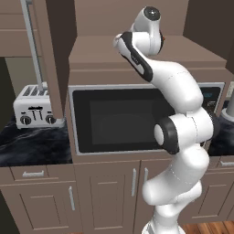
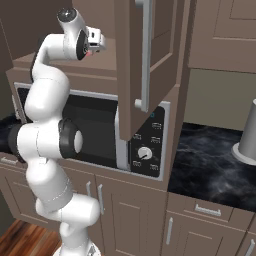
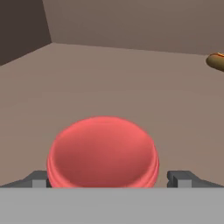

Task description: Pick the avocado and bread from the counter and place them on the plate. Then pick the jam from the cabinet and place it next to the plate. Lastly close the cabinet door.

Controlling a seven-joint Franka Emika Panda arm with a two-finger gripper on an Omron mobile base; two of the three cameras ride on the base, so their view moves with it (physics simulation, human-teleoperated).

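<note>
Two open fingertips [image 3: 39, 178] flank the jam [image 3: 103, 151], seemingly upright.

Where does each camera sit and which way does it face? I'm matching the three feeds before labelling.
Left base view: behind the arm's left, facing the black-fronted built-in microwave; white arm at right.
Right base view: behind its right, facing that microwave past the open brown wooden cabinet door; arm at left.
Hand view: on the hand, looking at the squat red-pink jam jar between the open gripper.
Both base views share microwave and arm.
</note>
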